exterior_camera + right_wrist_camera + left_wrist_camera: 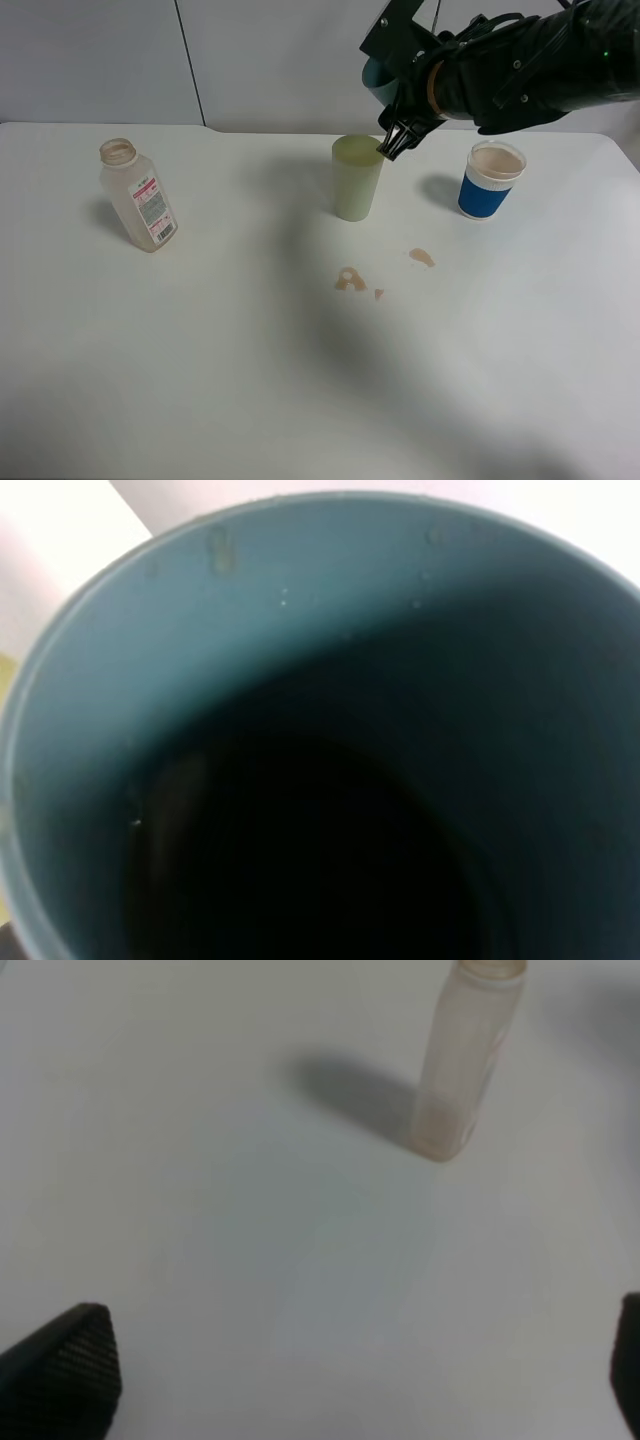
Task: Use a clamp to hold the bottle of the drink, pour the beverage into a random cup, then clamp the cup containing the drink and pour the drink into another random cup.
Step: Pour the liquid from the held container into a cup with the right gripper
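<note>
Round teal cup (200, 630), smooth droplet-flecked wall, clamped in right fingers (395, 142), left fingers (65, 1370) (ribbed, black) apart, translucent bottle (465, 1060) upright

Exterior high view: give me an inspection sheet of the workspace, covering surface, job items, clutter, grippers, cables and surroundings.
Surface: white table, beige spills near the middle.
Job's things: uncapped bottle upright at left; green cup; blue cup holding beige drink; teal cup aloft.
Clutter: nothing seen.
Grippers: left gripper open, empty; right gripper holds the teal cup above the green cup.
Cables: black cables on the right arm.
Surroundings: pale wall panels.
</note>
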### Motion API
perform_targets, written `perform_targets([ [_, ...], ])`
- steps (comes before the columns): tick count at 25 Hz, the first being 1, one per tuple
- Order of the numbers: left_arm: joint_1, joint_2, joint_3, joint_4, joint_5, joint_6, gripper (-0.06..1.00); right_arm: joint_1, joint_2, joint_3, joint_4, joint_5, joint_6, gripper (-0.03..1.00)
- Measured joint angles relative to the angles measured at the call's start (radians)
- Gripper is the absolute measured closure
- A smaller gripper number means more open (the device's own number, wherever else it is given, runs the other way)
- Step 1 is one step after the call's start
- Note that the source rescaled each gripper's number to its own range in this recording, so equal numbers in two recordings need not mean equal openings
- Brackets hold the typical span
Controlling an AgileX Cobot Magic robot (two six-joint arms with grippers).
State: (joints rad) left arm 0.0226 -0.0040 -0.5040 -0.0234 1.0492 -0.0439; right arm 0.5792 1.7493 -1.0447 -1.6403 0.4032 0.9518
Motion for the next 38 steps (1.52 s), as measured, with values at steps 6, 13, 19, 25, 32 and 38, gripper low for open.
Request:
perform_targets([
  [6,0.0,0.0,0.0,0.0,0.0,0.0,-0.06,0.0,0.0,0.0,-0.012,0.018,-0.09,0.97],
  [13,0.0,0.0,0.0,0.0,0.0,0.0,-0.06,0.0,0.0,0.0,-0.051,0.046,-0.179,0.97],
  [19,0.0,0.0,0.0,0.0,0.0,0.0,-0.06,0.0,0.0,0.0,-0.081,0.051,-0.215,0.97],
  [25,0.0,0.0,0.0,0.0,0.0,0.0,-0.06,0.0,0.0,0.0,-0.085,0.054,-0.287,0.97],
  [32,0.0,0.0,0.0,0.0,0.0,0.0,-0.06,0.0,0.0,0.0,-0.085,0.076,-0.368,0.97],
  [38,0.0,0.0,0.0,0.0,0.0,0.0,-0.06,0.0,0.0,0.0,-0.085,0.087,-0.382,0.97],
])
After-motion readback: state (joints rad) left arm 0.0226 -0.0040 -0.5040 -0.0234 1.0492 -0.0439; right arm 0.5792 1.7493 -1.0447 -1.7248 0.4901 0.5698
